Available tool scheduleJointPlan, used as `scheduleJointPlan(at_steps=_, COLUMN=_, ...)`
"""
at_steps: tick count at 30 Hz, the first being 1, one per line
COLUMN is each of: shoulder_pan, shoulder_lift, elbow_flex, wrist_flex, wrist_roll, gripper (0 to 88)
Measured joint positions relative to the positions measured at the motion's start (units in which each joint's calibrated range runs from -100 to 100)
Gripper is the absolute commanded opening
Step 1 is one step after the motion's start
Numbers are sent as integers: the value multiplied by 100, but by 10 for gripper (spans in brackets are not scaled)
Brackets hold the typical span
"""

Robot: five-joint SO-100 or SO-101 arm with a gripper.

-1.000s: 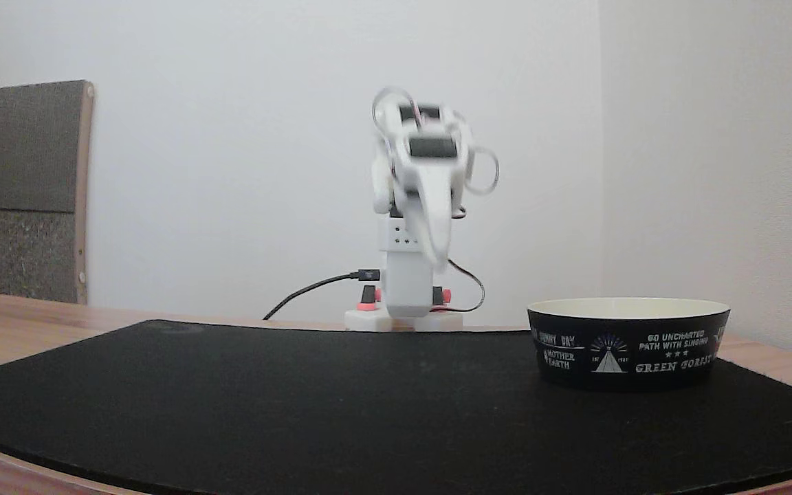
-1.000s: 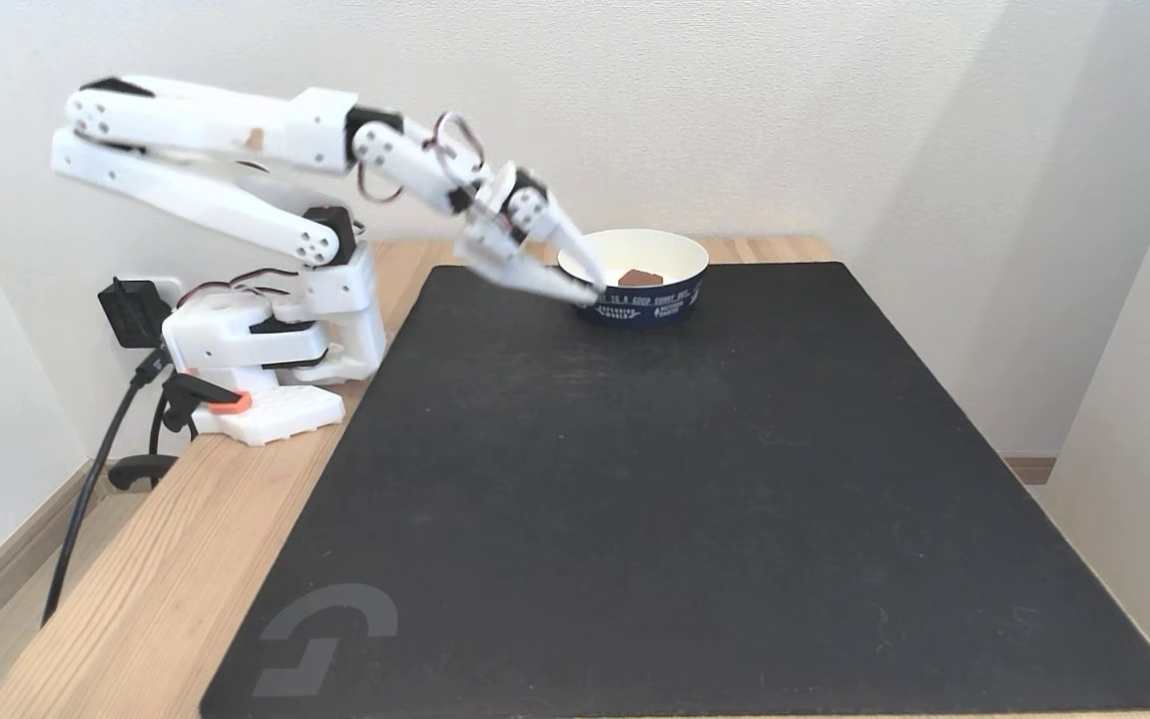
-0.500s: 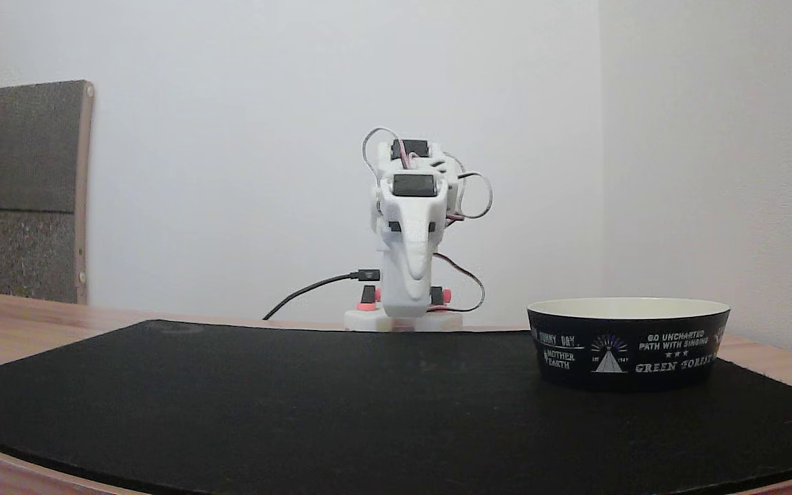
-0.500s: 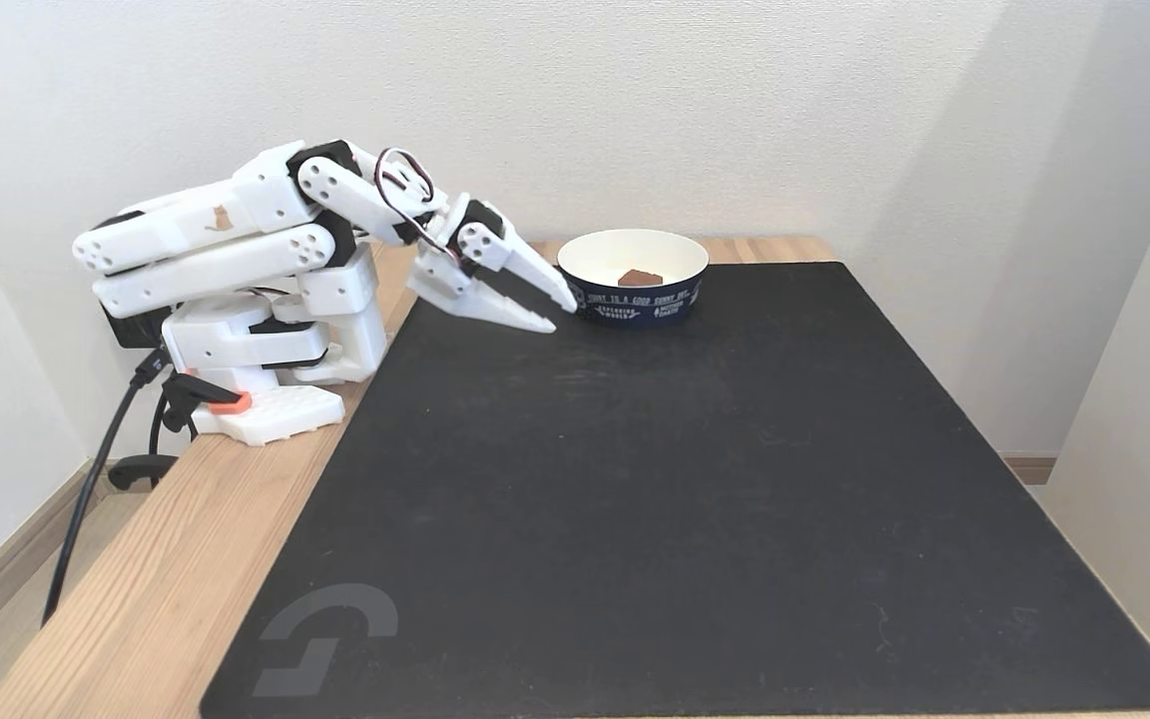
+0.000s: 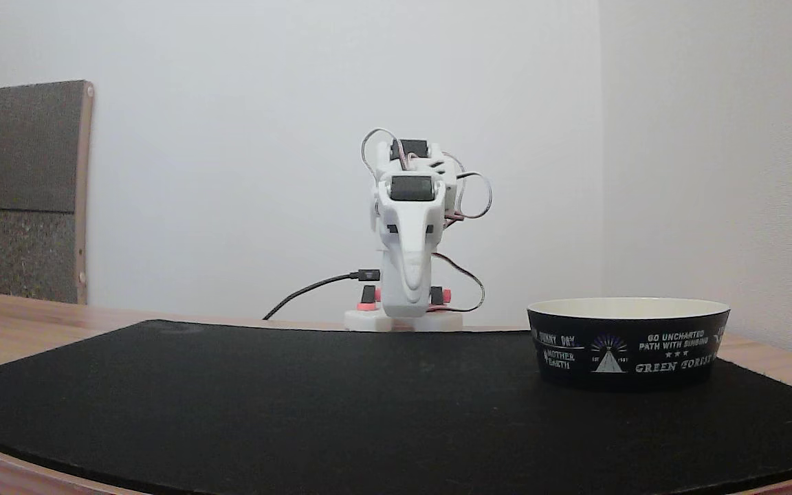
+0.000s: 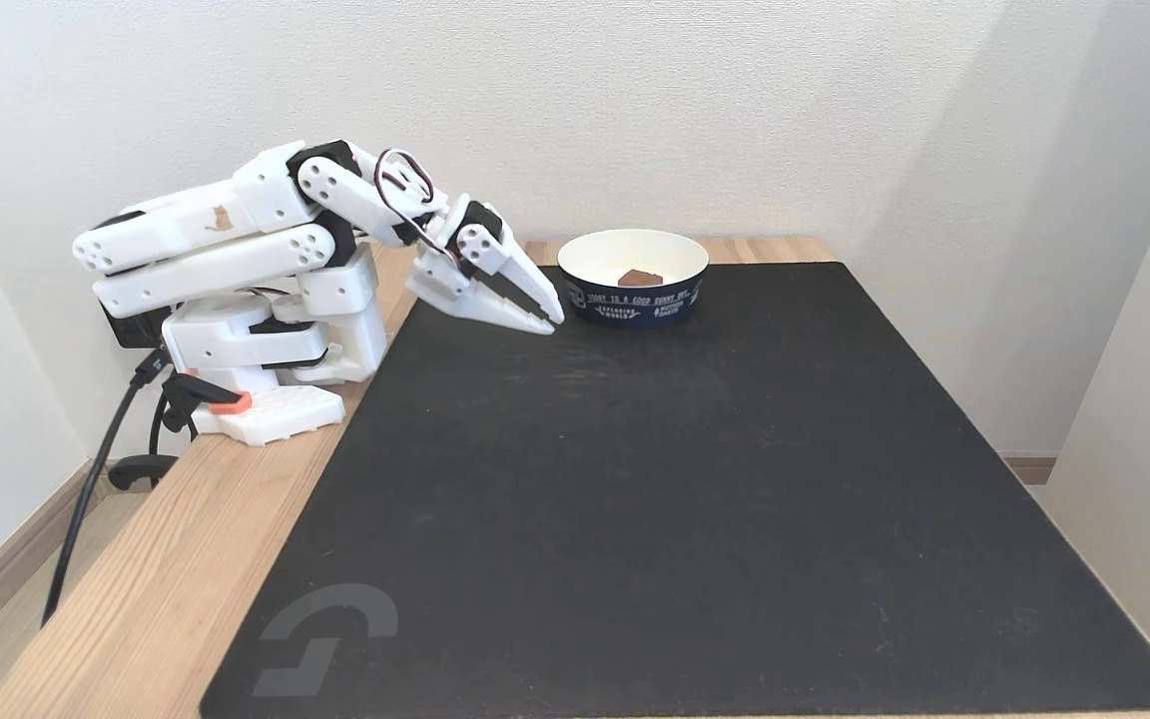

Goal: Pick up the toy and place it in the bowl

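A black mat (image 6: 695, 479) covers the wooden table (image 6: 166, 559).

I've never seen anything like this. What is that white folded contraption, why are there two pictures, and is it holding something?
It is a small robot arm with a two-finger gripper at its tip. Two still cameras film one scene: one low at table height facing the arm, one higher looking down along the black mat. On the mat stands a black bowl with a cream inside, and a small reddish toy lies in it. The gripper holds nothing; its fingers are nearly together, beside the bowl.
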Motion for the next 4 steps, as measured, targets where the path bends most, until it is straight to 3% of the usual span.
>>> scheduleJointPlan(at_steps=4, shoulder_pan=-17, shoulder_lift=0, elbow_flex=0, wrist_flex=0, wrist_roll=0, gripper=24)
